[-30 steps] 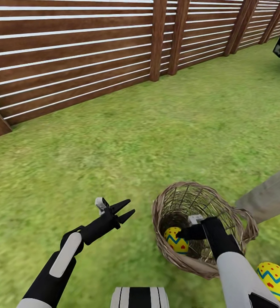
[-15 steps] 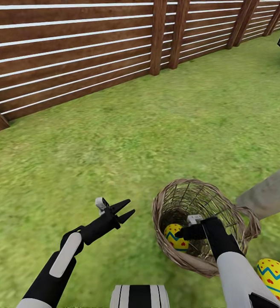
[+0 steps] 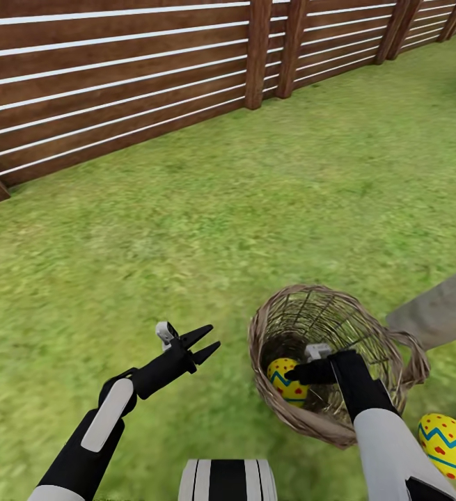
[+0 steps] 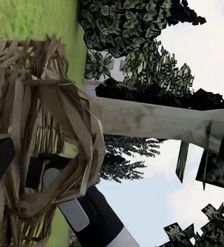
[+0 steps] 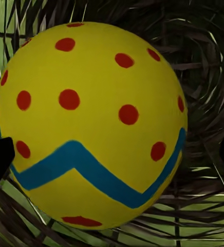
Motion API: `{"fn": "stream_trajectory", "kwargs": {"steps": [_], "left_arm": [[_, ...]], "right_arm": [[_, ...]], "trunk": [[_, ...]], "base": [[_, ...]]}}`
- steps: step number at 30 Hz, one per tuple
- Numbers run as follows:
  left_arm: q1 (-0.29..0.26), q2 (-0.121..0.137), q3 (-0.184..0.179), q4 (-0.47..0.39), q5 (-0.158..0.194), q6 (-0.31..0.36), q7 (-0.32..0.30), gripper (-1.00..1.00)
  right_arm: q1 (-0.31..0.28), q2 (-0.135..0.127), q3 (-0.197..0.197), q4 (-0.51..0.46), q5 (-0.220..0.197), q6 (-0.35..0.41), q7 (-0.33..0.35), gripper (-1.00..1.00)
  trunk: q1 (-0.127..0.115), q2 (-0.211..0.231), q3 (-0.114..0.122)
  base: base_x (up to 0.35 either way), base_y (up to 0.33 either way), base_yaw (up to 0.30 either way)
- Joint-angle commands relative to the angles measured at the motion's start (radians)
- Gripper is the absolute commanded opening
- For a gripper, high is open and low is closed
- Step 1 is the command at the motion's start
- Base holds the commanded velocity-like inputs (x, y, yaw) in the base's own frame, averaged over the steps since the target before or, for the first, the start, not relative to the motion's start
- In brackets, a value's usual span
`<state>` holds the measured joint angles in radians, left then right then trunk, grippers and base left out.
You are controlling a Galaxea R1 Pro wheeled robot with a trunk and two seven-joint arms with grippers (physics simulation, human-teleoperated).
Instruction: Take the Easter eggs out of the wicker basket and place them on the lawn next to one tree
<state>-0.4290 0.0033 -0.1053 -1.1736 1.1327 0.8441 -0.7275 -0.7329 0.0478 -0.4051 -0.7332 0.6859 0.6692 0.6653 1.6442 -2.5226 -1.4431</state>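
Setting: mottled lawn (image 3: pixel 207 209) ran up to a brown slat fence (image 3: pixel 116 76); a grey-beige tree trunk (image 3: pixel 440 309) leaned in just beyond the wicker basket (image 3: pixel 283 410)
Egg in basket: one Easter egg (image 3: pixel 285 380) lay at the bottom, against the wall nearer the left arm
Eggs out: two more (image 3: pixel 445 445) rested on grass beside the basket, close to the trunk
Right gripper (image 3: pixel 299 374): down inside the basket; fingertips apart, one dark tip (image 5: pixel 0 160) at each flank of the egg (image 5: pixel 91 123); not yet clamped
Key relation: egg dead ahead between the fingers, its narrower width across the gap; a squeeze looked next
Left gripper (image 3: pixel 203 344): hovering over grass, fingers spread, holding nothing
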Motion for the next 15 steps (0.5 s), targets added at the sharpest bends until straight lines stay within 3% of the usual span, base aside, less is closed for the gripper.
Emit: {"fn": "stream_trajectory", "kwargs": {"steps": [1,15], "left_arm": [[-0.001,0.000,-0.001,0.000,0.005,0.006,0.000,1.00],[-0.001,0.000,-0.002,0.000,0.004,0.006,0.003,1.00]], "right_arm": [[0.000,0.001,-0.006,-0.001,0.026,-0.005,0.008,1.00],[0.000,0.001,-0.004,0.000,0.026,-0.017,0.010,1.00]], "trunk": [[0.000,0.000,-0.005],[0.007,-0.004,-0.059]], "base": [[0.000,0.000,0.000],[0.000,0.000,0.000]]}}
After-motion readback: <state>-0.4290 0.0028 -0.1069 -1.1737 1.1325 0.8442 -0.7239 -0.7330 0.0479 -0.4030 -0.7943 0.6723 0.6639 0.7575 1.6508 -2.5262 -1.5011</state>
